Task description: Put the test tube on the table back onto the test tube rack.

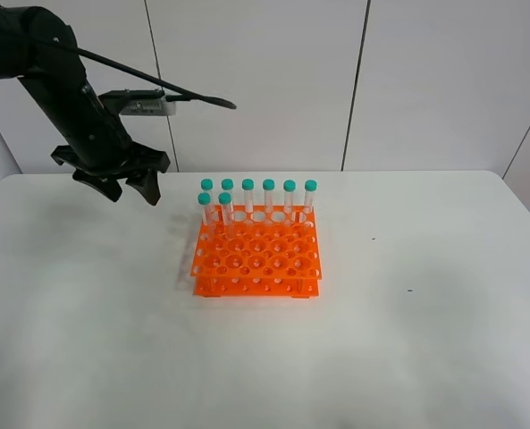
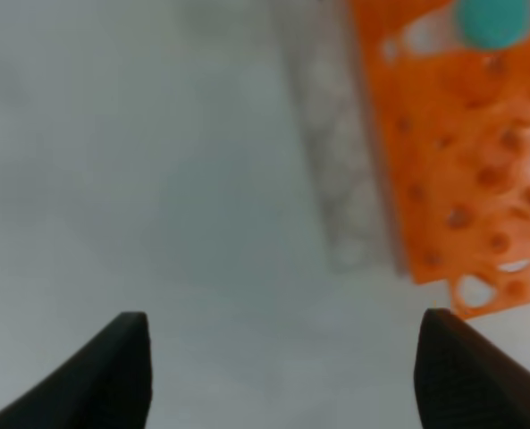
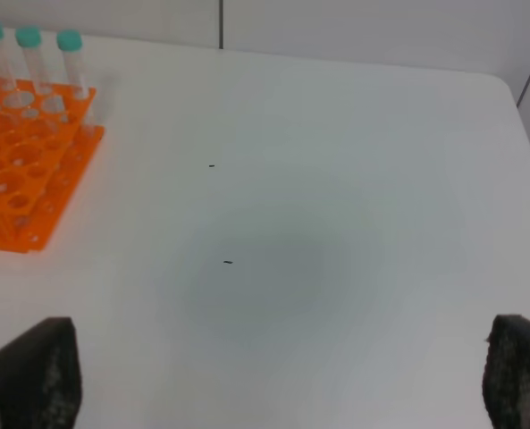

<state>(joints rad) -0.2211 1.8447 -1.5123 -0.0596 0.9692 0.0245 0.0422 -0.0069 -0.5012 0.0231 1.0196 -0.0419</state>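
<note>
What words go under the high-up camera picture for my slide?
Left gripper open above the table, eight capped tubes standing in the orange rack.

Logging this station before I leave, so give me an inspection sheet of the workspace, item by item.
Surface: white table, two tiny dark specks, otherwise bare.
Job's things: orange test tube rack holds eight teal-capped test tubes, all upright; none lying on the table.
Clutter: nothing seen.
End effectors: left end effector open, empty, raised left of the rack; right end effector open, empty, over bare table.
Cables: one dark cable along the left arm.
Surroundings: white wall panels.
</note>
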